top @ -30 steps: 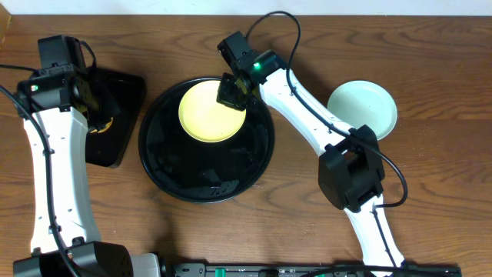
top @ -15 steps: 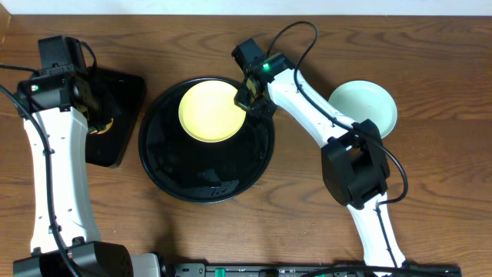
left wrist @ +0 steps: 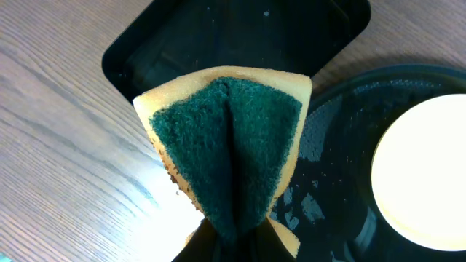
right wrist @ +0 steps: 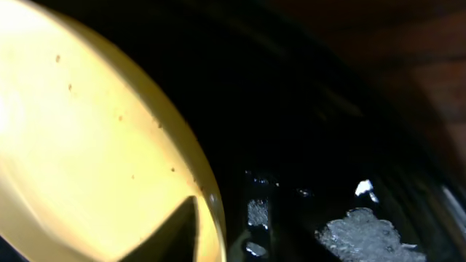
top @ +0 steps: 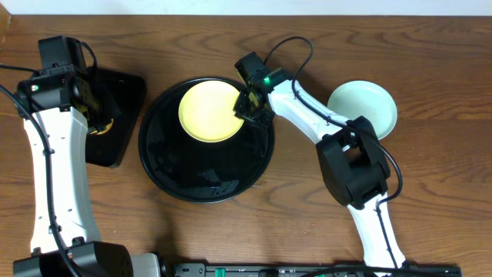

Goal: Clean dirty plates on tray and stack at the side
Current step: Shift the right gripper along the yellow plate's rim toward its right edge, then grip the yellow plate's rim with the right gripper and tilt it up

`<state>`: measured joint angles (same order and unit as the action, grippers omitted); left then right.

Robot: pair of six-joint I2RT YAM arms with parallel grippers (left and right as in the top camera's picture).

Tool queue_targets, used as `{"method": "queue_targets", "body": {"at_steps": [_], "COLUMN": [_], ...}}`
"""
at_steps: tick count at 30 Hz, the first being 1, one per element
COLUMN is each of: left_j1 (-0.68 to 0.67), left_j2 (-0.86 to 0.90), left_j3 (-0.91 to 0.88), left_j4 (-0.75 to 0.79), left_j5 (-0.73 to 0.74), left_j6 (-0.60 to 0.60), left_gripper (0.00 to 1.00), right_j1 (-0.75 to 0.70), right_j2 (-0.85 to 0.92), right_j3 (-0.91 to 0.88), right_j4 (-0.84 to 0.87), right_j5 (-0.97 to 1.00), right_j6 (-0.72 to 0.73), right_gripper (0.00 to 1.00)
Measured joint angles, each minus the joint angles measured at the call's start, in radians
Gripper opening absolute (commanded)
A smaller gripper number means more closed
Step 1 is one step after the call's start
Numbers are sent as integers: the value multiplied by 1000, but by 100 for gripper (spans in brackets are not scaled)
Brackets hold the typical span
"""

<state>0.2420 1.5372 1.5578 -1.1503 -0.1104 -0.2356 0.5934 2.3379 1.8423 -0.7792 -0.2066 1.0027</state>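
On the round black tray [top: 200, 173], one pale yellow plate [top: 207, 111] awaits stacking, the right gripper [top: 250, 106] at its rim, grip unclear. A mint-green plate [top: 363, 108] already sits aside. The left gripper [top: 98, 114] pinches a sponge [left wrist: 233, 153].

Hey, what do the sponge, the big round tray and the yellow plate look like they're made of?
Sponge: soft yellow foam with a rough dark-green scouring face; it creases down the middle.
Round tray: probably plastic, glossy black, mirroring light, with wet-looking patches.
Yellow plate: smooth pale yellow with a faint sheen; plastic or ceramic, I can't tell.
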Motion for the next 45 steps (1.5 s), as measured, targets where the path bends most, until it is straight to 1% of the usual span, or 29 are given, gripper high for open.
{"method": "queue_targets", "body": {"at_steps": [3, 4, 5, 6, 9, 11, 13, 18, 21, 24, 30, 34, 40, 45], "left_j1": [0, 0, 0, 0, 0, 0, 0, 0, 0, 0, 0, 0, 0, 0], "left_j2": [0, 0, 0, 0, 0, 0, 0, 0, 0, 0, 0, 0, 0, 0], "left_j3": [0, 0, 0, 0, 0, 0, 0, 0, 0, 0, 0, 0, 0, 0], "left_j4": [-1, -2, -2, -2, -2, -3, -6, -12, -13, -13, -13, -13, -13, -13], "left_j5": [0, 0, 0, 0, 0, 0, 0, 0, 0, 0, 0, 0, 0, 0], "left_j6": [0, 0, 0, 0, -1, 0, -1, -1, -1, -1, -1, -1, -1, -1], "left_gripper": [8, 8, 10, 11, 11, 8, 8, 8, 8, 8, 8, 8, 8, 8], "right_j1": [13, 20, 25, 32, 41, 43, 43, 43, 42, 39, 40, 40, 50, 72], "right_j2": [-5, -6, -9, -10, -13, -13, -13, -16, -32, -85, -309, -419, -434, -427], "right_j3": [-23, -34, -40, -52, -64, -66, -69, -70, -74, -92, -96, -84, -81, -82], "right_j4": [56, 77, 92, 110, 142, 155, 167, 170, 143, 103, 68, 62, 47, 6], "right_j5": [-1, 0, 1, 1, 3, 5, 8, 29, 72, 146, 326, 399, 436, 441], "right_j6": [2, 0, -4, 6, 0, -1, -6, -53, -101, -158, -271, -329, -394, -385], "right_gripper": [14, 7, 2, 1, 1, 2, 2, 2, 2, 2, 2, 2, 1, 1]}}
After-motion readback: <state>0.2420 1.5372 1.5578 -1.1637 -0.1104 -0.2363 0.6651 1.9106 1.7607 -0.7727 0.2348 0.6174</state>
